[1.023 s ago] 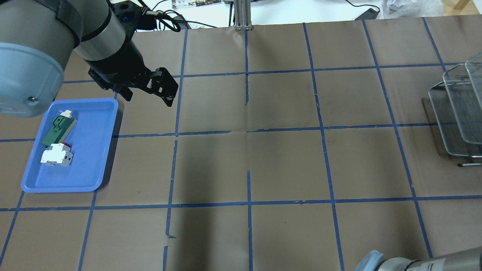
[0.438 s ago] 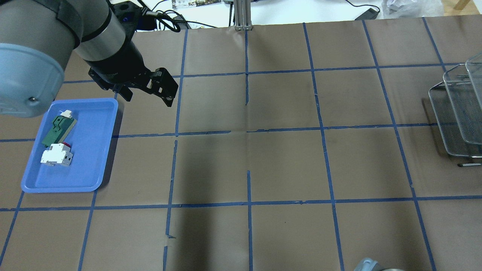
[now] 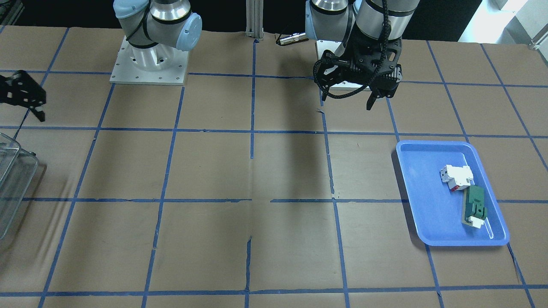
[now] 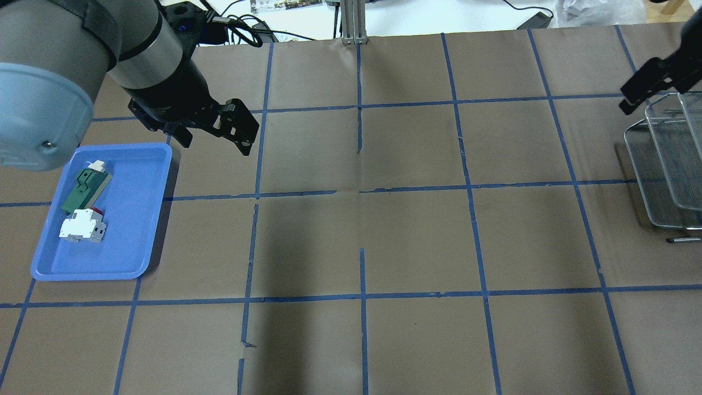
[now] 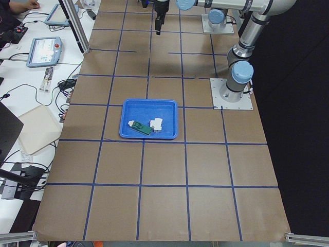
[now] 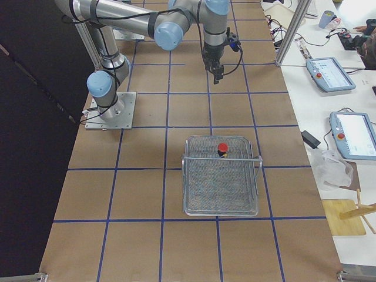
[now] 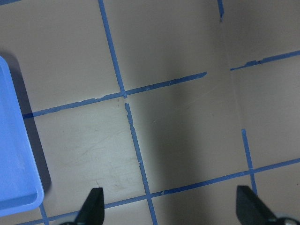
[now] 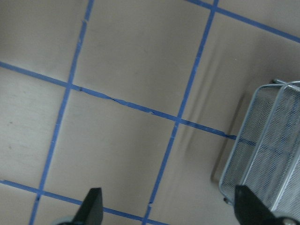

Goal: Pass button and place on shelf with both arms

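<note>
1. Both pincers are spread wide with nothing between their fingers. The right pincer hangs in the air near the wire shelf, clear of it. The left pincer hovers far from the shelf, toward the table's other end.
2. The button stands upright on the shelf's mesh, red cap up, close to the end rim that faces the table's middle.
3. Well apart from the shelf, at the opposite end, a blue tray holds a white-and-red block and a green-and-white part, just beside each other.
4. The table under the shelf is covered in brown paper, marked into squares by blue tape lines; some strips are gapped.
5. Past the shelf, away from the robot, a white bench carries cables and two handheld screens. An aluminium post rises at that table edge.
</note>
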Action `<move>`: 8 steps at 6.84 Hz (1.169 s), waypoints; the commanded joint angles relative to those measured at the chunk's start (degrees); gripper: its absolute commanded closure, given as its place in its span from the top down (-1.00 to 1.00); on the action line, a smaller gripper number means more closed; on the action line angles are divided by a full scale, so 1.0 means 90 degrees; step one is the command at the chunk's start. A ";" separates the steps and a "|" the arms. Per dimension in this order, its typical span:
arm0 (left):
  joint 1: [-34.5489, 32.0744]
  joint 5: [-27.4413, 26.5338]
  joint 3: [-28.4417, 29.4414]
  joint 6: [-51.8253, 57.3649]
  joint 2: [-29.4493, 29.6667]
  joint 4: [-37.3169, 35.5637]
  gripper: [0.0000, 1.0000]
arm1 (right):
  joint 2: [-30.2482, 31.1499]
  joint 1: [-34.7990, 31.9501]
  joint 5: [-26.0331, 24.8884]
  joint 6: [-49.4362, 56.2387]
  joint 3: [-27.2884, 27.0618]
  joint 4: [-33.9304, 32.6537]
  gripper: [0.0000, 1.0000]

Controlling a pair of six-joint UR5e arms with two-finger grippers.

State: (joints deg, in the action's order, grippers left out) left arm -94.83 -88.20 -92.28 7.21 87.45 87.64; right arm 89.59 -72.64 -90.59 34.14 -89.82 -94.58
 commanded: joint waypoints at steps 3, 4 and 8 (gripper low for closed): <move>0.0000 -0.0034 0.0000 -0.0010 -0.0010 -0.0001 1.00 | 0.0592 -0.1976 -0.0003 -0.4395 -0.0370 -0.0007 1.00; 0.0009 -0.0053 0.0000 -0.0010 0.0000 -0.0001 1.00 | 0.0476 -0.1823 -0.0022 -0.4515 -0.0333 0.0020 1.00; 0.0067 -0.0034 0.0000 0.0000 -0.0010 -0.0011 1.00 | 0.0221 -0.1665 0.0016 -0.4487 -0.0009 0.0166 1.00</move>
State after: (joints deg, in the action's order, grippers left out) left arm -94.60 -88.60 -92.25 7.14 87.39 87.55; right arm 91.72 -87.63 -90.59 -6.26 -89.97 -93.58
